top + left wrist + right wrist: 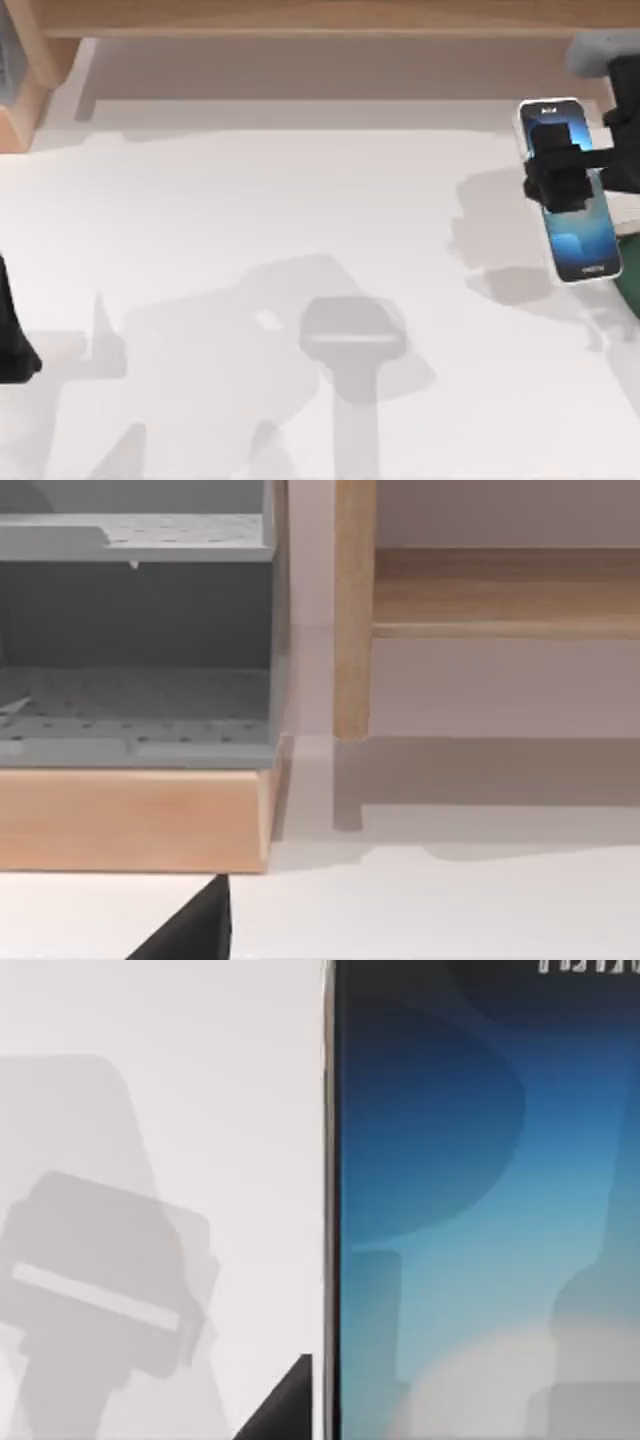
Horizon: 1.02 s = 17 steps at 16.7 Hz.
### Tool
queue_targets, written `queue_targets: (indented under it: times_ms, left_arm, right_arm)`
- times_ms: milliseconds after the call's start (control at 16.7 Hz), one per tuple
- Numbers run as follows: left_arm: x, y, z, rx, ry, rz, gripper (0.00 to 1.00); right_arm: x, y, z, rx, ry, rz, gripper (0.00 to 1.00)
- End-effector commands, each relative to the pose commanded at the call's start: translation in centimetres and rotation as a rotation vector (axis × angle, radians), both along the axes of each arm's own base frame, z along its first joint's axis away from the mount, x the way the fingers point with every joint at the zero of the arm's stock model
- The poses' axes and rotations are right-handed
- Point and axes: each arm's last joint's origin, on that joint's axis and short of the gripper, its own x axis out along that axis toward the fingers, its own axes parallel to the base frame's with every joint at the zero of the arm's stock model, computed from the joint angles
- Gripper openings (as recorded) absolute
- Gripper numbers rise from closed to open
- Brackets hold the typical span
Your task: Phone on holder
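Note:
The phone (582, 235), slim with a silver rim and a blue screen, hangs above the table's right side and casts a shadow to its left. My right gripper (565, 178) is shut on it, its black fingers clamped across the upper half. In the right wrist view the phone's screen (480, 1220) is very close, with one black fingertip (285, 1405) beside its rim. A pale grey shadow lies on the white table near the middle front, well left of the phone; it appears too in the right wrist view (100, 1280). My left arm (12, 340) is parked at the left edge.
A wooden shelf frame (330, 20) runs along the back. At the far left corner a grey perforated rack (130, 630) stands on a wooden base (130, 820). A dark green object (630, 285) lies at the right edge. Open white tabletop lies to the left of the phone.

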Motion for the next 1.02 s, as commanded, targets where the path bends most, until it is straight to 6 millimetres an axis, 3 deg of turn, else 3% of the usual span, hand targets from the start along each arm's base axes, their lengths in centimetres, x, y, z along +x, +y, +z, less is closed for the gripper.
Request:
queue_targets:
  times_ms: [240,540,720,1020]
  left_arm:
    - [0.0,0.0,0.0,0.000,0.000,0.000,1.00]
    - [0.0,0.0,0.0,0.000,0.000,0.000,1.00]
    - [0.0,0.0,0.0,0.000,0.000,0.000,1.00]
    - [0.0,0.0,0.0,0.000,0.000,0.000,1.00]
  right_arm:
    - [-2.4,-5.9,2.6,0.054,-0.199,-0.041,0.00]
    - [-5.3,-11.2,2.9,0.069,-0.405,-0.098,0.00]
    - [-6.5,-13.1,2.2,0.061,-0.488,-0.112,0.00]
    - [-7.8,-14.3,0.0,0.042,-0.572,-0.092,0.00]
